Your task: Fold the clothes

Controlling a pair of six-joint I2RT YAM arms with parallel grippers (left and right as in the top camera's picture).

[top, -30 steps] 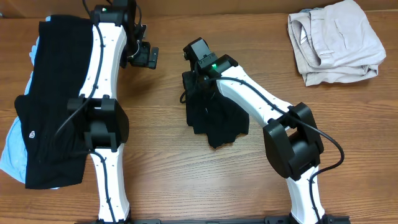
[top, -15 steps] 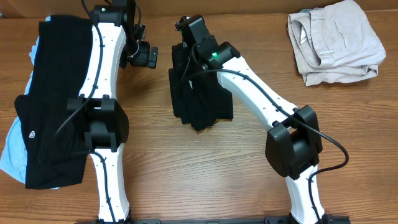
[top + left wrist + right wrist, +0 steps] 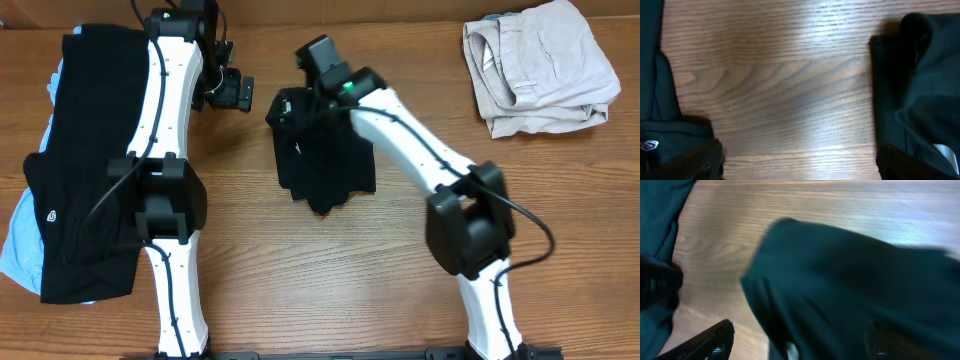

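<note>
Clothes [image 3: 85,150]: black shirt [image 3: 310,172] bundled mid wooden table [image 3: 330,290], light grey cloth far right; left fingers [image 3: 700,160] spread, right fingers [image 3: 715,337] spread.

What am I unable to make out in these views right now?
- Right wrist view: black shirt is blurred, folds unreadable.
- Overhead: pale blue garment is mostly buried under the black pile.
- Left wrist view: white tag is cropped at the edge, unreadable.

Black T-shirt [image 3: 310,170], light grey cloth

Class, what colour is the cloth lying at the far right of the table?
The cloth is plain light grey with no pattern. It shows best in the overhead view.
</note>
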